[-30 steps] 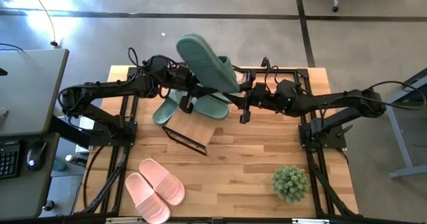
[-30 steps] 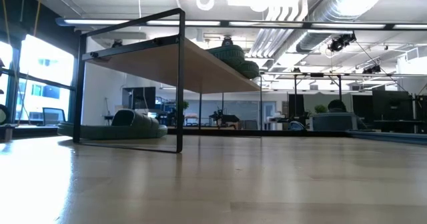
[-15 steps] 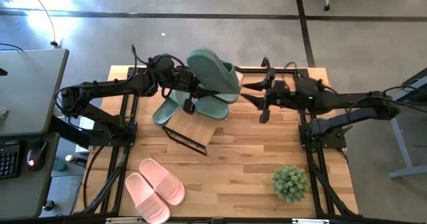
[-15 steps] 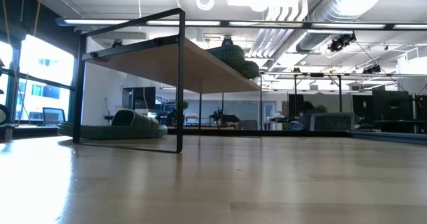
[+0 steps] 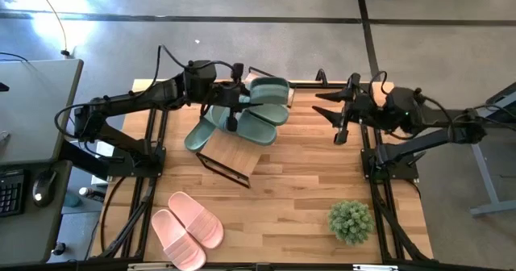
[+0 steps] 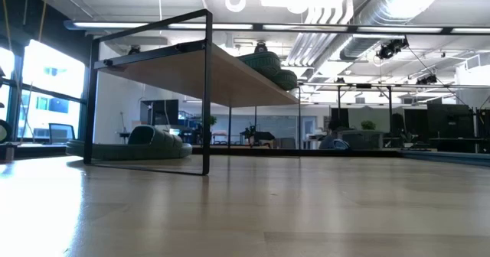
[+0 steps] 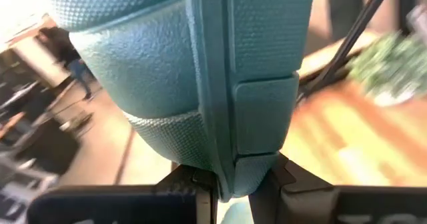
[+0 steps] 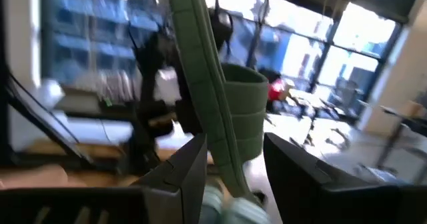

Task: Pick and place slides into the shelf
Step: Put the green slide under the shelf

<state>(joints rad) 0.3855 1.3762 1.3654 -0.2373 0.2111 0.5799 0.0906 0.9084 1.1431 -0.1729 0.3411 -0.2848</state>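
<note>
My left gripper (image 5: 240, 102) is shut on a sage green slide (image 5: 271, 95) and holds it over the far end of the shelf (image 5: 232, 153). The shelf's bamboo top (image 6: 230, 69) carries two other green slides (image 5: 258, 128), also seen in the low view (image 6: 268, 62). A fourth green slide (image 5: 200, 131) lies at the shelf's left side, its sole down beneath the top plank (image 6: 132, 145). The pale pink slides (image 5: 187, 227) lie near the table's near left corner. My right gripper (image 5: 337, 116) is open near the table's right far side, apart from the held slide. My left gripper pinches the green slide's sole edge (image 7: 233, 164) between its two fingers (image 7: 192, 184), coming roughly level from the table's left. The slide is lifted clear and stands on its side, its textured sole (image 7: 133, 64) and strap both showing.
A small green potted plant (image 5: 351, 221) stands near the table's near right corner. The black wire frame of the shelf (image 6: 207, 96) rises at its corners. Bare wooden tabletop (image 5: 298, 182) lies between the shelf and the plant.
My right gripper has drawn back from the green slide toward the table's right edge. The left gripper has kept its hold, shifted toward the far edge and turned, so the slide, first sole-up and slanting, now stands on its side over the shelf's far end.
</note>
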